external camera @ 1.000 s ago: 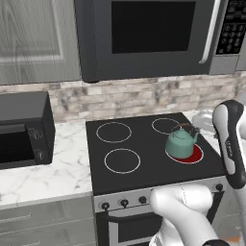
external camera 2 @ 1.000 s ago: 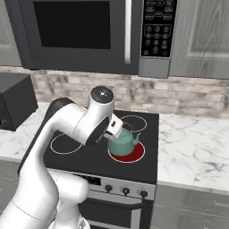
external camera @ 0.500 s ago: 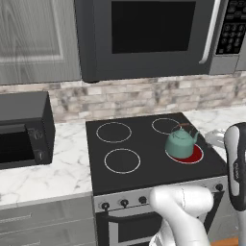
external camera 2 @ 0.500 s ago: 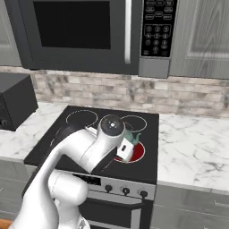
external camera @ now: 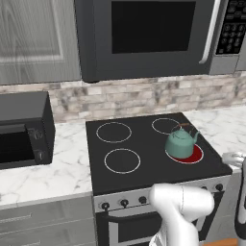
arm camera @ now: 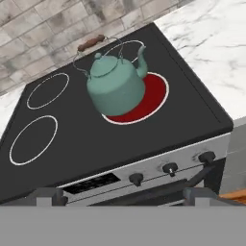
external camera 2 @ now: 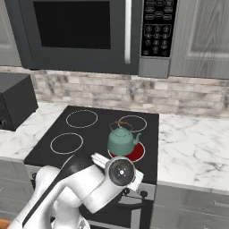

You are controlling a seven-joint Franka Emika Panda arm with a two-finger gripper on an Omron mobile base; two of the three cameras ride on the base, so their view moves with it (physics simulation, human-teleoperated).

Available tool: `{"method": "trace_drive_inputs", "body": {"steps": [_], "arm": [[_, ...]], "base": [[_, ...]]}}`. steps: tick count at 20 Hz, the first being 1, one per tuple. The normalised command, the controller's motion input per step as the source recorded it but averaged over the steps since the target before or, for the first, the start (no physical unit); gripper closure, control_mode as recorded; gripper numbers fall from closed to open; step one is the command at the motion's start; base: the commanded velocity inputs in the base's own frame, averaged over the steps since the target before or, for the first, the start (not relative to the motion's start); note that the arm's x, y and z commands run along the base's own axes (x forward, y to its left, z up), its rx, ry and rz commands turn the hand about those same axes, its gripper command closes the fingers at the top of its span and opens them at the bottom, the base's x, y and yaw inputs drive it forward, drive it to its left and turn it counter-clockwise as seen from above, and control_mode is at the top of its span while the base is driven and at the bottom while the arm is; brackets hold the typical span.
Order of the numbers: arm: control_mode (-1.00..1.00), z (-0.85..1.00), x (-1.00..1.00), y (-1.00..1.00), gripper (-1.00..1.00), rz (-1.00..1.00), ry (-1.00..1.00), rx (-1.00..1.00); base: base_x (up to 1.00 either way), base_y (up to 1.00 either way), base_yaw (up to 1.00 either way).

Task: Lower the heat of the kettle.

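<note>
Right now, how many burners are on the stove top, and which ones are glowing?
4. Back left and front left are dark rings. Back right is dark too, partly behind the kettle. Front right glows red under the kettle.
</note>
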Motion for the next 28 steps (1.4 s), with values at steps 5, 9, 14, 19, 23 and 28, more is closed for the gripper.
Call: {"method": "trace_drive_inputs", "body": {"steps": [5, 9, 14, 19, 23, 28], "arm": [[-1.00, -0.31, -0.44, -0.50, -1.00, 0.02, -0.23, 0.00], [-1.00, -0.43, -0.14, -0.38, -1.00, 0.02, -0.18, 0.00], [-1.00, -0.51, 0.00, -0.11, -1.00, 0.03, -0.04, -0.14], [-1.00, -0.52, 0.00, 0.00, -1.00, 0.00, -0.05, -0.19], [-1.00, -0.55, 0.02, 0.00, -1.00, 0.00, -0.02, -0.17], [-1.00, -0.37, 0.00, -0.08, -1.00, 0.00, -0.07, -0.07]], "base": [[0.00, 0.00, 0.00], [0.00, 0.00, 0.00], [0.00, 0.00, 0.00], [0.00, 0.00, 0.00], [0.00, 0.00, 0.00], [0.00, 0.00, 0.00]]}}
